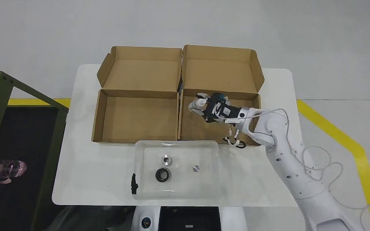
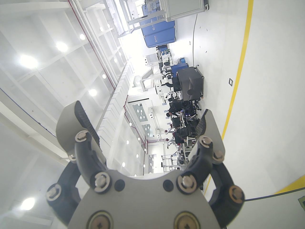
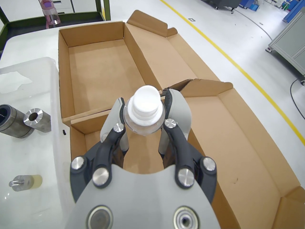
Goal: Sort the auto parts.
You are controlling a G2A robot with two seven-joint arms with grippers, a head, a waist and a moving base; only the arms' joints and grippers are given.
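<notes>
My right gripper (image 3: 144, 114) is shut on a white stepped part in a clear round casing (image 3: 145, 106). It hangs over the right cardboard box (image 3: 238, 139), near that box's left wall; in the top view the right gripper (image 1: 201, 104) and the white part (image 1: 196, 104) sit over the right box (image 1: 196, 130). The left cardboard box (image 1: 136, 118) has nothing in it. A clear plastic bin (image 1: 144, 151) holds a black ring (image 1: 163, 174), a metal bushing (image 1: 167, 159) and a small metal pin (image 1: 196, 168). My left gripper (image 2: 143, 117) is open, facing the hall.
Both boxes have their lids folded back. In the right wrist view the bin holds a dark cylinder (image 3: 12, 120), a steel bushing (image 3: 37, 120) and a small pin with a yellowish end (image 3: 25, 181). A green rack (image 1: 23, 115) stands at the table's left.
</notes>
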